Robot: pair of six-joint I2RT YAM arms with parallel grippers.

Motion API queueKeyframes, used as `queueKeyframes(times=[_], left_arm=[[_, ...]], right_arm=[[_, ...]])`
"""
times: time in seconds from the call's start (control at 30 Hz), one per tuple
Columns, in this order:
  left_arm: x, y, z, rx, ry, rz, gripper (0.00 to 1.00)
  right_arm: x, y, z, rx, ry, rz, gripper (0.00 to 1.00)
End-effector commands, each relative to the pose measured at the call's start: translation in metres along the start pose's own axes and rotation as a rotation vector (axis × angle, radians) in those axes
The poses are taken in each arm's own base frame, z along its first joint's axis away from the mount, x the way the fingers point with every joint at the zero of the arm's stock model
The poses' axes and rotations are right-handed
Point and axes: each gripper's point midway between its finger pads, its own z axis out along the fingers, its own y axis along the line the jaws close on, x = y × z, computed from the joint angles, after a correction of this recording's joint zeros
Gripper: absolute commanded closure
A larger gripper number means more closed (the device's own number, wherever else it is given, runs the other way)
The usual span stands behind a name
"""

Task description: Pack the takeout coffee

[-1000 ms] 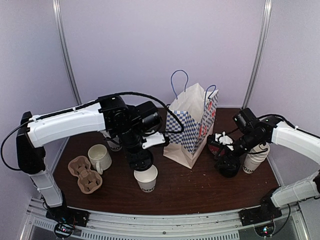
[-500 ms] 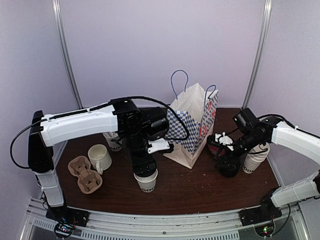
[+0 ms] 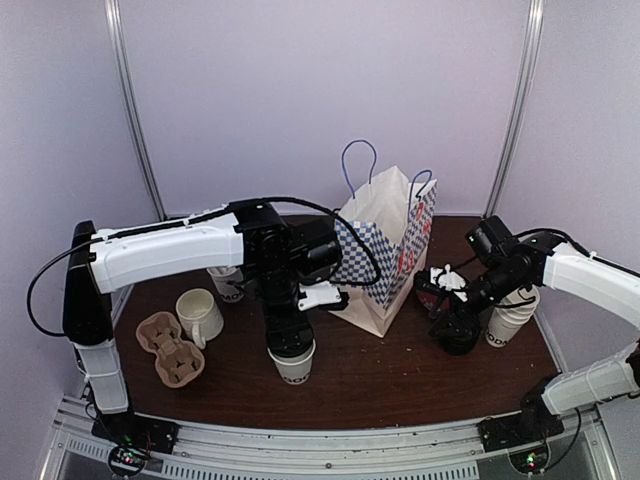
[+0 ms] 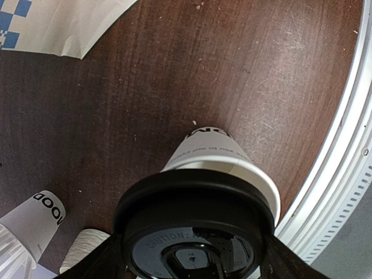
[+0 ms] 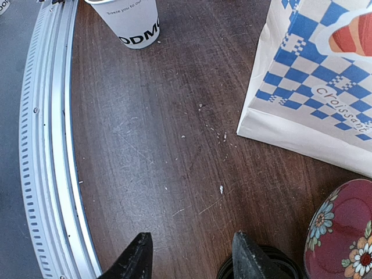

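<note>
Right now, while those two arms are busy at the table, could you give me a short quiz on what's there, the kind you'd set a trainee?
1. True or false: the checked paper bag is lying flat on its side.
2. What sits between the fingers of the left gripper? A) a spoon B) a black lid C) a sandwich
3. How many cups stand in the cardboard cup carrier?

Key
1. False: it stands upright.
2. B: the lid is held right over a white paper cup.
3. Zero: its wells are bare.
</note>
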Motion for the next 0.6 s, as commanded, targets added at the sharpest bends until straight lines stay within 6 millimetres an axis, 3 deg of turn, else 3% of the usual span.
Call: queueKeyframes(times=[0.0, 0.57], left_arm=[[-0.0038, -0.0032, -0.0003, 0.029, 0.001, -0.002, 0.19], [-0.0031, -0.0116, 0.0090, 0.081, 0.029, 0.010, 0.20]], right_arm=[[-0.0007, -0.0001, -0.0013, -0.003, -0.003, -0.003, 0.50], [0.0009, 0.0000, 0.0006, -0.009, 0.003, -0.002, 0.50]])
